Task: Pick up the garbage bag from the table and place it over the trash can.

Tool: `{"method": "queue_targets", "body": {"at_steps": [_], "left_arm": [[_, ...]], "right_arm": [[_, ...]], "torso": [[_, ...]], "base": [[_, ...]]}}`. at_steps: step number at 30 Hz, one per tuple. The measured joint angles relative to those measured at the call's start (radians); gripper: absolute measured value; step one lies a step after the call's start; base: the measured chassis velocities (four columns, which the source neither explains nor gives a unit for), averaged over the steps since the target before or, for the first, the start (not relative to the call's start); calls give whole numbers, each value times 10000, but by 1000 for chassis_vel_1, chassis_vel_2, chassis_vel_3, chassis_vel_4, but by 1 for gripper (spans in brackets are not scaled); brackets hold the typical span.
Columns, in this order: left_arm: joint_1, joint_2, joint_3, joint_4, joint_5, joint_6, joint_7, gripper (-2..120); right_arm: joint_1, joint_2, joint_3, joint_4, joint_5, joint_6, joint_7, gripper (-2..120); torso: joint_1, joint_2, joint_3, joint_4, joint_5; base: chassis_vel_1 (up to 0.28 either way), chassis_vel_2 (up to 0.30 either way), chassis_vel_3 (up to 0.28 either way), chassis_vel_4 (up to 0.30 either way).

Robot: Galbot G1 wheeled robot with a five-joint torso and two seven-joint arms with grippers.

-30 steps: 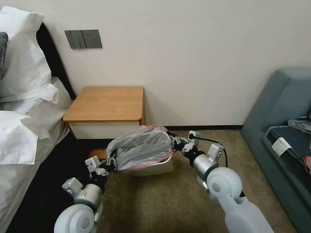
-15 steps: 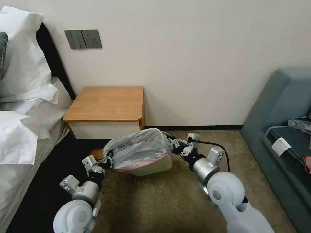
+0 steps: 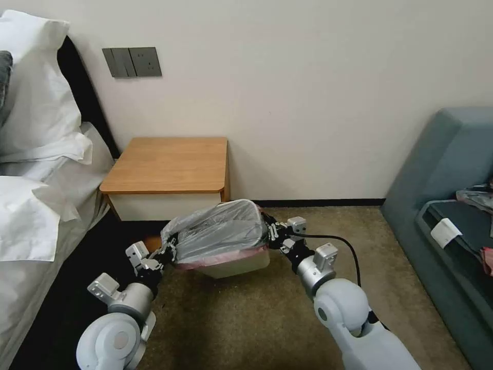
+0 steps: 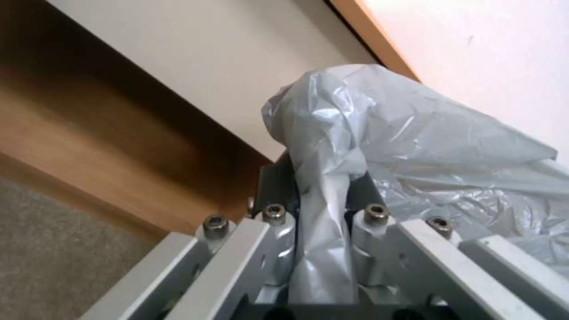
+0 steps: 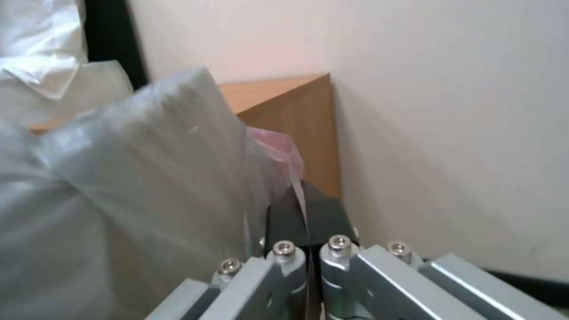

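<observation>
On the carpet in front of the table [image 3: 169, 164] stands the trash can [image 3: 241, 264], a cream plastic bin with rounded corners, and the garbage bag [image 3: 215, 231] lies stretched over its top. The bag is thin, crinkly grey plastic, half transparent, with a pink-red elastic rim that runs along the near edge of the can. The table is smooth orange-brown wood with rounded corners and a white drawer front. The left gripper [image 3: 168, 250] is closed on the left end of the bag; in the left wrist view a twisted fold of the bag [image 4: 332, 195] is pinched between its fingers [image 4: 278, 249]. The right gripper [image 3: 268, 235] is closed on the right end, and in the right wrist view the pink rim [image 5: 278, 155] goes into its dark fingertips [image 5: 323, 218]. Compared with half a second ago, both grippers are a little more to the left, and the bag sits on the can, covering more of its rim. The long axis of the bag runs left to right between the two grippers, with its right end slightly farther from the robot, and its opening faces downward.
</observation>
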State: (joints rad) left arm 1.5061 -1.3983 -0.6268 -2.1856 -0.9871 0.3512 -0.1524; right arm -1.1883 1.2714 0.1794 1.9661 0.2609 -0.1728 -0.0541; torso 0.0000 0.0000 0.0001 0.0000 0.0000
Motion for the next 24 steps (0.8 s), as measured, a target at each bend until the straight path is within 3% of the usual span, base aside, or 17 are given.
{"method": "queue_targets", "body": {"at_steps": [10, 24], "left_arm": [[-25, -22, 264, 42, 47, 1, -150, 5], [139, 112, -34, -268, -265, 2, -227, 5]], "right_arm": [[-365, -107, 192, 87, -93, 181, -5, 0], [55, -38, 140, -350, -516, 234, 64, 0]], "torso": [[0, 0, 0, -1, 0], [0, 0, 0, 1, 0]], "base": [[0, 0, 0, 0], [0, 0, 0, 0]]}}
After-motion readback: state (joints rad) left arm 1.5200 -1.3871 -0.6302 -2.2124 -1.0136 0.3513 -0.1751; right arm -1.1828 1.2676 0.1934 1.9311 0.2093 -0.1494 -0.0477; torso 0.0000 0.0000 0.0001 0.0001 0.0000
